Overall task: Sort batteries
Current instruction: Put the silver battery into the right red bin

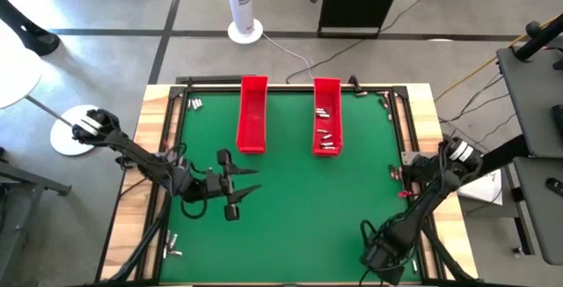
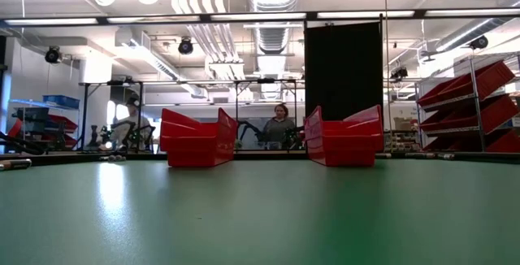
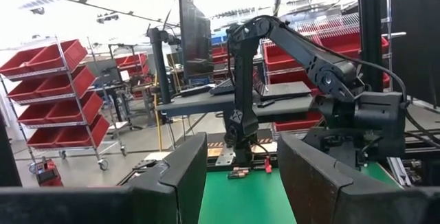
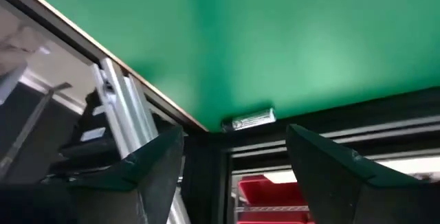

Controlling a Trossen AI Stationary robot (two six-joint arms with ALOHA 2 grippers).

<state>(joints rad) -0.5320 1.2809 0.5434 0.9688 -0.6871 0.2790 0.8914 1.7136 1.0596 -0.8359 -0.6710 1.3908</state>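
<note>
Two long red trays stand at the table's far side: the left tray [image 1: 252, 115] and the right tray [image 1: 327, 118], which has several batteries [image 1: 326, 137] lying in it. More batteries lie loose at the far left corner [image 1: 195, 104], at the near left corner [image 1: 171, 252] and by the right edge [image 1: 395, 172]. My left gripper [image 1: 253, 182] hovers open and level over the mat's left half, nothing between its fingers. My right gripper [image 4: 234, 172] is open at the near right [image 1: 387, 261], tilted down. A single battery [image 4: 252, 121] lies at the mat's edge ahead of it.
A dark metal frame [image 1: 400, 120] borders the green mat [image 1: 299, 217] on all sides. In the low view both trays [image 2: 197, 139] [image 2: 345, 135] stand at the far edge, with a person seated in the room beyond. The mat's middle lies bare between the arms.
</note>
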